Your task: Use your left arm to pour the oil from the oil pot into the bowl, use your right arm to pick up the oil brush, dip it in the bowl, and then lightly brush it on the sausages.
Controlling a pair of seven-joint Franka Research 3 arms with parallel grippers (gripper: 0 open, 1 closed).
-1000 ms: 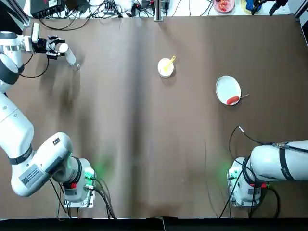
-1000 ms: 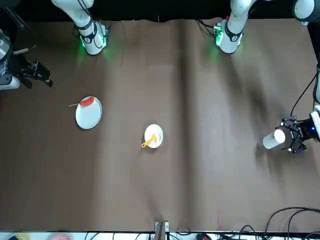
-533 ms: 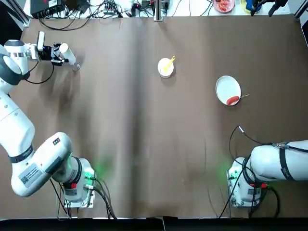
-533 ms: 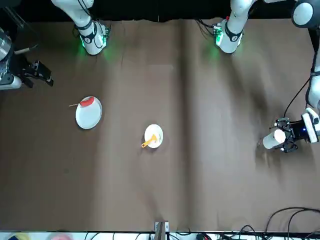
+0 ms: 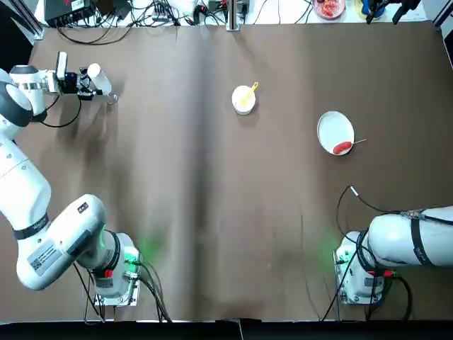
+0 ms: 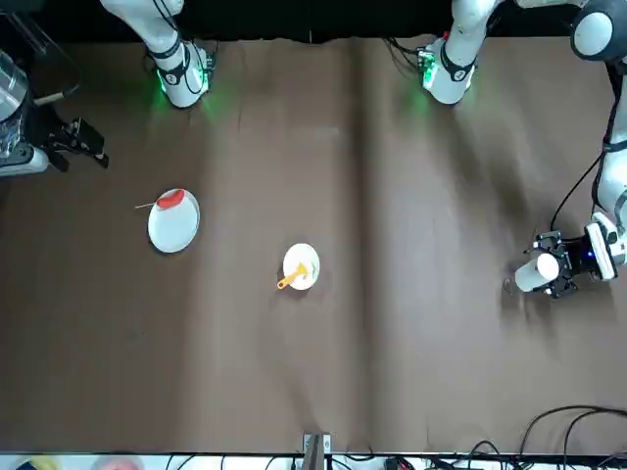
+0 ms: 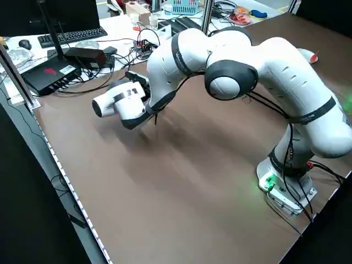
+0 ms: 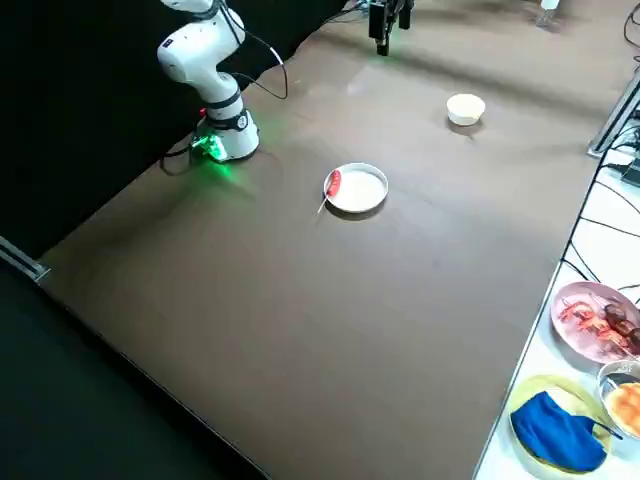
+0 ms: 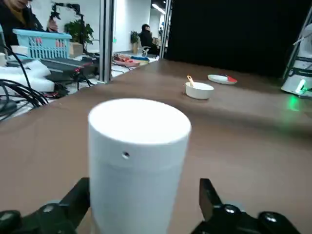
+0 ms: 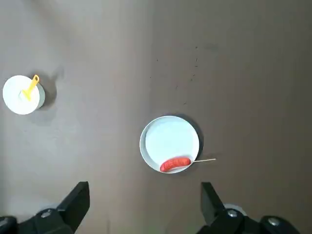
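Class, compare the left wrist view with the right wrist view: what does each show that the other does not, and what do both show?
Only the left wrist view shows the oil pot, standing between the open fingers of the left end effector, and a blue basket.

Only the right wrist view shows the right end effector, its fingers open.

Both show the bowl with the oil brush in it, and the plate with the sausage.

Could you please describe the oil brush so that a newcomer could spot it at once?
On the brown table, find the small round white bowl, left of the flat white plate in the top view. The short yellow-orange brush leans in that bowl, its handle over the rim, whereas the plate holds a red sausage on a thin stick.
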